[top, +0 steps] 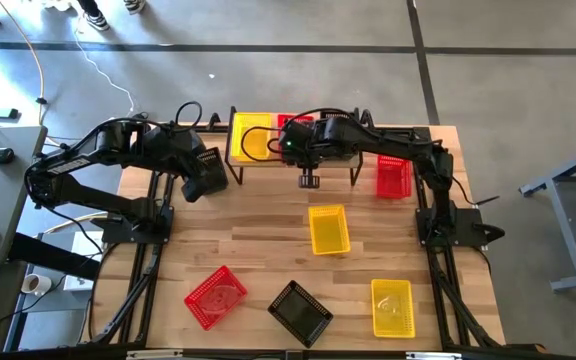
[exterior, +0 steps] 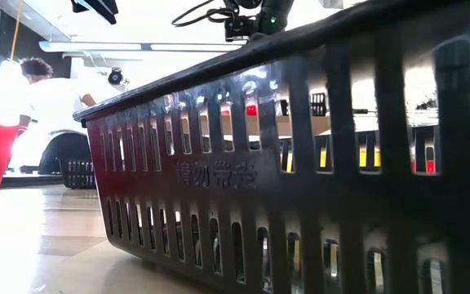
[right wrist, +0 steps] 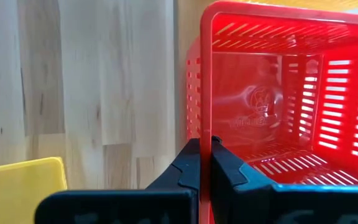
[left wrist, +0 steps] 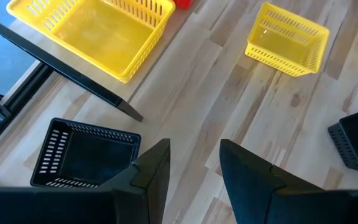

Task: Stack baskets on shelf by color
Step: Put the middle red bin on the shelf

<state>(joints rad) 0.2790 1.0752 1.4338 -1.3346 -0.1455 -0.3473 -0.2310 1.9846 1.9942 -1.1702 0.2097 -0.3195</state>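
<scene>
Right gripper point(right wrist: 205, 163) is over the shelf point(top: 268, 160) at the back of the worktop point(top: 268, 235), and its fingers are pinched tight on the thin wall of a red basket point(right wrist: 272, 99), one finger inside and one outside. That rim grip makes sense: these mesh walls are too wide to span, so a wall edge is the only handle. In the high view the red basket sits at the shelf's middle, mostly hidden under the arm, right beside the yellow basket point(top: 251, 136) on the shelf's left end. So colours look to be getting their own spots along the plank.

Left gripper point(left wrist: 194, 168) hovers above the worktop by the shelf's left leg, fingers a little apart, holding nothing. Below it a black basket point(left wrist: 86, 152) rests on the worktop beside the shelf, likely waiting its turn.

Plenty left to sort: a second red basket point(top: 394, 176) right of the shelf, another red point(top: 215, 296) near the front, yellows mid-worktop point(top: 329, 229) and front right point(top: 392, 306), and a black one point(top: 300, 311) at the front, which fills the low view.

My read: the red is either just landing or about to be released; whether it is fully seated I can't tell.
</scene>
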